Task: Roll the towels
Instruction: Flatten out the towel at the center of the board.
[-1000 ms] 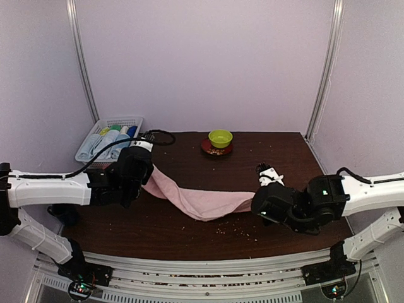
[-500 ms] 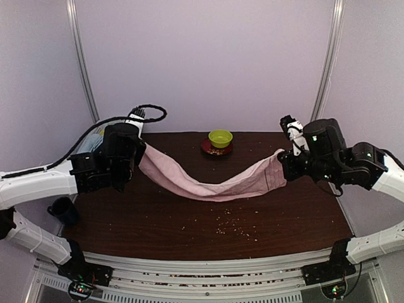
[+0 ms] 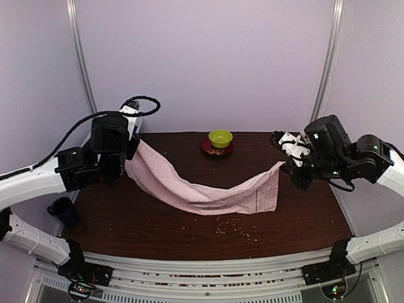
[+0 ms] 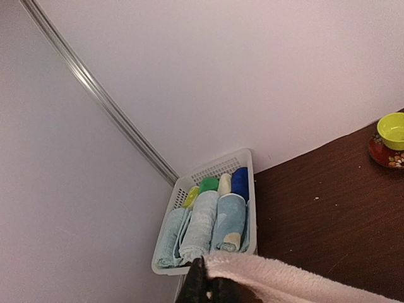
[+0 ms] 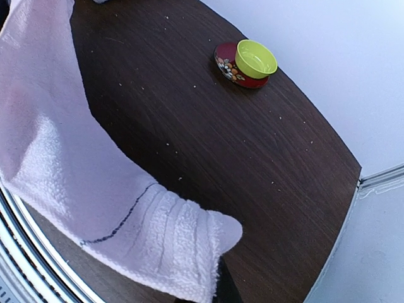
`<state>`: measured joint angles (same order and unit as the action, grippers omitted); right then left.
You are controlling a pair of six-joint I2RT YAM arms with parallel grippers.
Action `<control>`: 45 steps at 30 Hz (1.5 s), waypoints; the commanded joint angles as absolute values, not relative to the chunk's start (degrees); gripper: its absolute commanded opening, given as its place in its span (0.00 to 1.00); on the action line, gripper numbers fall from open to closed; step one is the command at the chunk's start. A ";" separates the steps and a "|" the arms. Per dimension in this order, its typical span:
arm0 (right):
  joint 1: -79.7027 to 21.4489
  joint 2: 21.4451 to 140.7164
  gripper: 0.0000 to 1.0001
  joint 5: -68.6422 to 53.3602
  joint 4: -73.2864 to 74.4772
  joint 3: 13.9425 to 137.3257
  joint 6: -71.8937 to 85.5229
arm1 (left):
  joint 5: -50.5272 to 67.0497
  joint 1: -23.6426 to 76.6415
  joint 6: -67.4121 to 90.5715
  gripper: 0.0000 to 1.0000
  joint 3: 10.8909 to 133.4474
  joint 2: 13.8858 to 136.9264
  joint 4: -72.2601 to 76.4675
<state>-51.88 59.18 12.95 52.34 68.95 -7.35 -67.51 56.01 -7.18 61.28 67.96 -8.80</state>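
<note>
Hanging in a long sag between the two arms, the pink towel [image 3: 202, 196] is gripped at both ends, and plenty could be undone from here. The left end effector [image 3: 132, 146] is clamped tight on one upper corner, high at the back left of the desk [image 3: 303, 221], close to the white mesh basket [image 4: 208, 221]. The right end effector [image 3: 285, 165] is pinched just as tightly on the opposite corner, raised over the right side. Only a small bite of cloth is seen at each set of fingertips, so a corner could be pulled free if the arms are spread too far. The loose end would then be dropped in a heap. From the left grip the cloth runs down and to the right, and its lowest stretch lies at or just above the desk; which of the two cannot be told. A hemmed flap is left dangling below the right grip. Crumbs [image 3: 230, 227] are scattered just in front of the sag and could be dragged or picked up if the towel is lowered there. A lopsided lay-down would likely give creases and a skewed roll. The green bowl [image 3: 220, 137] on its red saucer [image 3: 211, 149] sits behind the towel, well apart, and could be caught only by a wide backward swing.
</note>
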 commanded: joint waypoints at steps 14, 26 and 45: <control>-51.52 60.09 0.00 15.56 65.33 83.96 -11.29 | -72.19 62.17 -1.93 0.00 64.58 66.60 -22.21; -51.27 63.15 0.00 23.35 66.19 88.80 -3.25 | -76.71 66.23 -4.86 0.00 61.10 60.49 -17.30; -18.39 113.36 0.00 16.82 45.11 101.68 -13.17 | -47.86 33.60 -11.52 0.00 80.00 110.79 -0.11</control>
